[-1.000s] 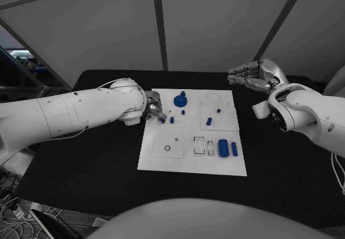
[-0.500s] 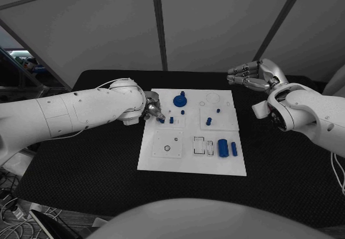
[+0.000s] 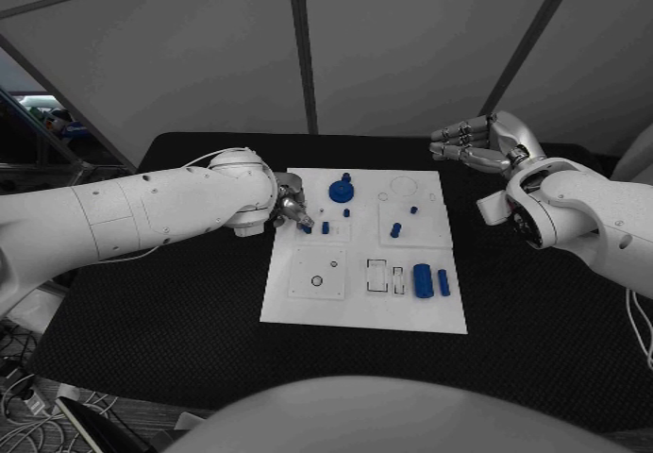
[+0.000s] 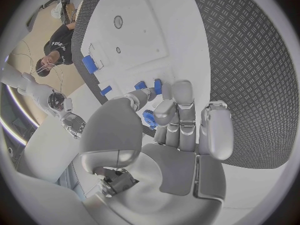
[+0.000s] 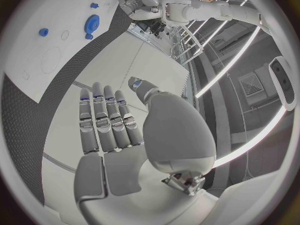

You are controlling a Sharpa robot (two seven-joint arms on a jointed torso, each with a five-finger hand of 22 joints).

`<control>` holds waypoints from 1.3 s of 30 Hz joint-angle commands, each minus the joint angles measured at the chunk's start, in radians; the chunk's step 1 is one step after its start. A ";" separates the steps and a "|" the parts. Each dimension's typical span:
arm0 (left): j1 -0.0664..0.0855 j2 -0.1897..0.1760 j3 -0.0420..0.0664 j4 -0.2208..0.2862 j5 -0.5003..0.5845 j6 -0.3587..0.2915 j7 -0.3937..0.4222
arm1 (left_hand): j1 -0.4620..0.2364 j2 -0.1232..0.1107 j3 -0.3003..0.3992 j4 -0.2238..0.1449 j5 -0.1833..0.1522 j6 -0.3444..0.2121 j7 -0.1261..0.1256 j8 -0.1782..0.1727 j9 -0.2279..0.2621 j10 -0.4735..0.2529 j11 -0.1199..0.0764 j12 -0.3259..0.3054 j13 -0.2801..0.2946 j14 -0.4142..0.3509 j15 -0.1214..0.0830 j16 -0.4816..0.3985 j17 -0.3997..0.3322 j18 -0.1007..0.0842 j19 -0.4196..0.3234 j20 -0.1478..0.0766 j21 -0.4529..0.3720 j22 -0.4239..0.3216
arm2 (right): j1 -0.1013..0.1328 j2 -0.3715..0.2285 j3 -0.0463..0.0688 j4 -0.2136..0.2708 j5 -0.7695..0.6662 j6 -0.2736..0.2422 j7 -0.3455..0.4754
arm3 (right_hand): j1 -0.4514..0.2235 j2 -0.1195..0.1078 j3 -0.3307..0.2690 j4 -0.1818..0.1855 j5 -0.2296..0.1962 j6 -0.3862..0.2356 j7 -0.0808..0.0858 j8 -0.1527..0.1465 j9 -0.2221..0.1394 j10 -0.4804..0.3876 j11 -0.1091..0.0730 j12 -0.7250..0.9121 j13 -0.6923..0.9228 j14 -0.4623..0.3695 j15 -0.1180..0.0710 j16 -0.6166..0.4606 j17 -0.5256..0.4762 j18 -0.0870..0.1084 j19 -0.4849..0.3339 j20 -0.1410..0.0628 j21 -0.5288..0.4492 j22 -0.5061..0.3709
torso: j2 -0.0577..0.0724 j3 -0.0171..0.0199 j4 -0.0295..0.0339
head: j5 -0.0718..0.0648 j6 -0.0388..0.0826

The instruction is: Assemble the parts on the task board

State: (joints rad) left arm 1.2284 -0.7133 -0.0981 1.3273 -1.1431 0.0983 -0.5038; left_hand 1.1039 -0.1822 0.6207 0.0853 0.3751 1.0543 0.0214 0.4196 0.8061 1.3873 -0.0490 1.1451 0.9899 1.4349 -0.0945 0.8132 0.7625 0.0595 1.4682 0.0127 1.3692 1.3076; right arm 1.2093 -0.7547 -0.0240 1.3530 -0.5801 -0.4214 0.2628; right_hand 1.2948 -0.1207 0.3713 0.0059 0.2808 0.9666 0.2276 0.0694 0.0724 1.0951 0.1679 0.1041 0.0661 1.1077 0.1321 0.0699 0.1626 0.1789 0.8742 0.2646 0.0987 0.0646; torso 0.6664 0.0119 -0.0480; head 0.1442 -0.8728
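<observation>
In the head view, the white task board (image 3: 365,257) is seen in the middle of the black table (image 3: 163,311). The left hand (image 3: 290,209) is placed at the board's left edge, with its fingers bent down close to a small blue peg (image 3: 326,227). Whether the peg is gripped cannot be told from this view. A round blue part (image 3: 341,192) stands near the far edge, and two long blue parts (image 3: 431,281) lie side by side at the right of the board. The right hand (image 3: 479,143) is held above the table, well apart from the board, its fingers loosely curled and holding nothing.

In the left wrist view, the left hand's fingers (image 4: 182,102) are extended toward small blue parts (image 4: 156,87) on the board.

In the right wrist view, the right hand's fingers (image 5: 103,120) are seen stretched and empty.
</observation>
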 commanded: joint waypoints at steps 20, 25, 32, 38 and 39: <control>-0.002 0.020 -0.002 -0.028 -0.001 0.053 -0.017 | -0.044 0.019 0.086 -0.121 0.001 0.028 -0.014 0.013 0.008 0.017 -0.013 -0.018 -0.025 -0.001 -0.016 0.004 0.003 -0.009 0.040 -0.014 0.020 0.053 | 0.002 -0.002 0.001 0.004 -0.002 0.005 0.006 | 0.004 0.007 -0.004 -0.001 0.003 -0.008 0.001 -0.001 0.001 -0.006 -0.001 0.006 -0.001 -0.006 -0.001 0.005 -0.002 0.007 0.002 0.001 -0.005 0.001 | 0.000 0.0005 -0.0004 | -0.006 0.000; -0.002 0.023 -0.002 -0.033 0.001 0.041 -0.018 | -0.065 0.028 0.020 -0.103 -0.002 0.036 -0.020 0.011 0.004 0.019 -0.017 -0.016 -0.024 -0.001 -0.018 0.004 0.004 -0.009 0.040 -0.016 0.017 0.051 | 0.002 -0.003 0.001 0.005 -0.002 0.004 0.006 | 0.004 0.007 -0.004 -0.001 0.003 -0.008 0.001 -0.001 0.001 -0.006 -0.001 0.006 -0.001 -0.006 -0.001 0.005 -0.002 0.007 0.002 0.001 -0.005 0.001 | 0.000 0.0001 -0.0008 | -0.007 0.000; -0.002 0.025 -0.002 -0.039 0.002 0.036 -0.018 | -0.090 0.033 -0.113 -0.070 -0.003 0.052 -0.026 0.005 -0.006 0.021 -0.020 -0.006 -0.013 -0.001 -0.021 0.004 0.004 -0.009 0.041 -0.019 0.017 0.054 | 0.002 -0.004 0.001 0.006 -0.002 0.004 0.006 | 0.004 0.006 -0.004 -0.001 0.005 -0.008 0.001 -0.001 0.001 -0.007 -0.001 0.007 -0.001 -0.006 -0.001 0.005 -0.002 0.007 0.002 0.001 -0.007 0.001 | 0.000 0.0005 -0.0001 | -0.008 0.000; -0.002 0.025 -0.002 -0.043 0.002 0.037 -0.017 | -0.091 0.037 -0.149 -0.060 -0.003 0.058 -0.026 0.004 -0.009 0.022 -0.021 -0.001 -0.007 -0.001 -0.022 0.004 0.005 -0.010 0.042 -0.020 0.019 0.057 | 0.002 -0.005 0.001 0.007 -0.002 0.003 0.006 | 0.004 0.006 -0.004 -0.001 0.005 -0.008 0.001 -0.001 0.001 -0.007 -0.001 0.007 -0.001 -0.006 -0.001 0.005 -0.002 0.007 0.002 0.001 -0.007 0.001 | 0.000 0.0002 -0.0001 | -0.008 0.000; -0.002 0.025 -0.002 -0.043 0.002 0.037 -0.017 | -0.091 0.038 -0.155 -0.058 -0.002 0.059 -0.027 0.004 -0.010 0.022 -0.021 -0.001 -0.007 -0.001 -0.022 0.004 0.005 -0.010 0.042 -0.020 0.019 0.058 | 0.002 -0.005 0.001 0.007 -0.002 0.003 0.006 | 0.004 0.006 -0.004 -0.001 0.005 -0.008 0.001 -0.001 0.001 -0.007 -0.001 0.007 -0.001 -0.006 -0.001 0.005 -0.002 0.007 0.002 0.001 -0.007 0.001 | 0.000 0.0002 -0.0002 | -0.008 0.000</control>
State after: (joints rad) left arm 1.2286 -0.6872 -0.0974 1.2879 -1.1393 0.1252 -0.5087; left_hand 1.0220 -0.1483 0.4692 0.0265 0.3753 1.1106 -0.0084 0.4264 0.7975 1.4104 -0.0629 1.1389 0.9822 1.4348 -0.1146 0.8132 0.7661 0.0595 1.4683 -0.0018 1.3886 1.3075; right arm 1.2093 -0.7593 -0.0240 1.3571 -0.5802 -0.4212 0.2628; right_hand 1.2948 -0.1207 0.3713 0.0058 0.2808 0.9666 0.2276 0.0694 0.0724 1.0951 0.1679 0.1041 0.0661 1.1078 0.1321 0.0699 0.1614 0.1789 0.8742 0.2646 0.0987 0.0645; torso 0.6664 0.0122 -0.0480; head 0.1361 -0.8728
